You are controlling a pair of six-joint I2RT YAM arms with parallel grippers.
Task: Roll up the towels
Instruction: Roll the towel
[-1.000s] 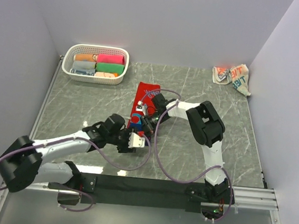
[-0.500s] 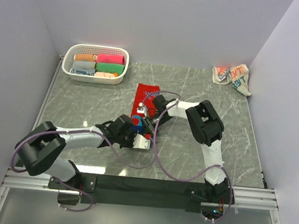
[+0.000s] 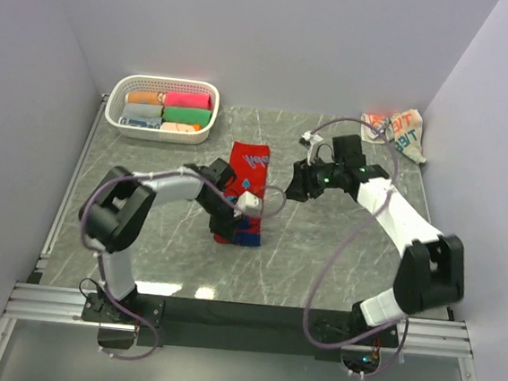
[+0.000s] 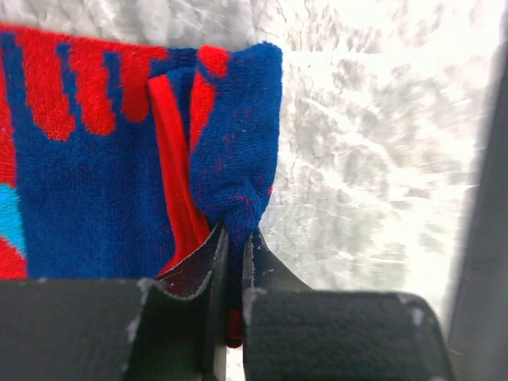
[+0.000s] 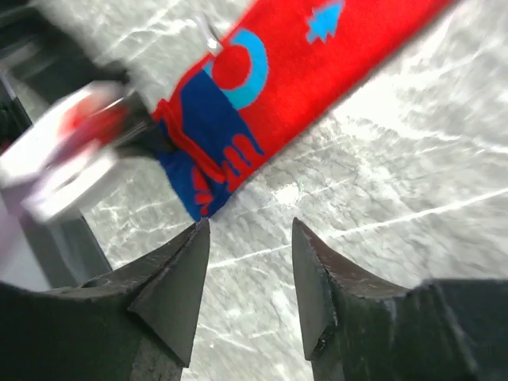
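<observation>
A red and blue towel [image 3: 248,176] lies stretched out flat at the middle of the table, long side running away from me. My left gripper [image 3: 236,214] is at its near end, shut on a blue corner [image 4: 236,151] that stands bunched up between the jaws. The same towel [image 5: 302,71] shows in the right wrist view, beyond the right gripper's tips. My right gripper [image 3: 296,187] hovers to the right of the towel, apart from it. Its jaws [image 5: 250,230] stand open with only bare table between them. A crumpled white printed towel [image 3: 395,130] lies at the back right corner.
A white basket [image 3: 117,116] at the back left holds several rolled towels. Grey walls close in the table on the left, back and right. The left gripper [image 5: 75,163] shows blurred in the right wrist view.
My left gripper moved in to the towel's near end and shut on its corner. My right gripper let go of the towel, opened, and swung away to the right.
</observation>
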